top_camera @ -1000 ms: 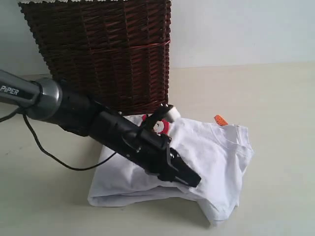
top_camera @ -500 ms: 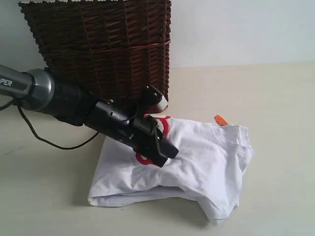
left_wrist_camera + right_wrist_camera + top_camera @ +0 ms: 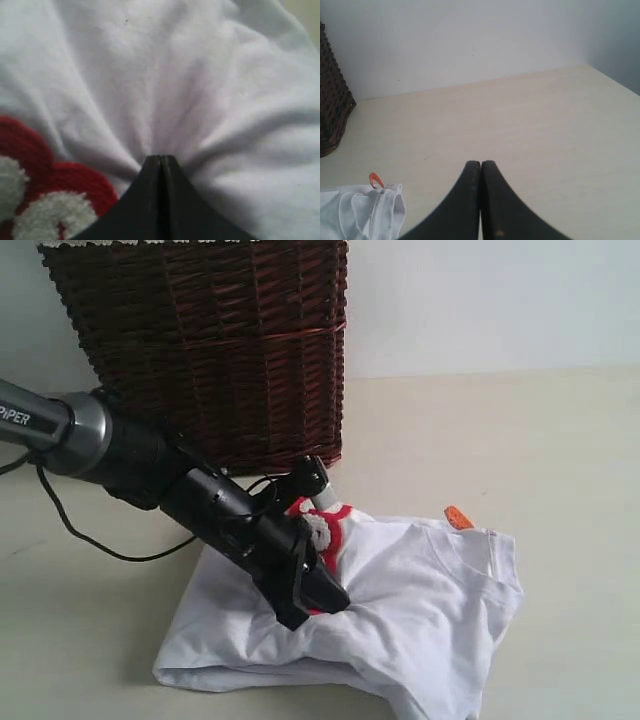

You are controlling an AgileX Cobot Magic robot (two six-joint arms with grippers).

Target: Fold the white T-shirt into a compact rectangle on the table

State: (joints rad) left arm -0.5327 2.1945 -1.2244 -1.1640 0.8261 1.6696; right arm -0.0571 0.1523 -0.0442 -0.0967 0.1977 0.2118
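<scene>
One wicker basket (image 3: 200, 340) at the back of the surface (image 3: 570, 440); its inside isn't visible from any view, so can't tell the contents. One white T-shirt (image 3: 430, 590), crumpled and partly folded, lies on the surface just in front of the basket. Its red band of fuzzy white letters (image 3: 328, 525) is bunched up on the basket side, and one orange tag (image 3: 458, 518) sits at the collar edge. Left gripper (image 3: 330, 598) is fully closed with its tip buried mid-shirt; creases radiate from the tip, so it's pressing into fabric. Right gripper (image 3: 481, 167) is also fully closed, holding nothing, above the surface near the shirt's collar end, outside the exterior view. One black cable (image 3: 90, 540) trails under the left arm.
</scene>
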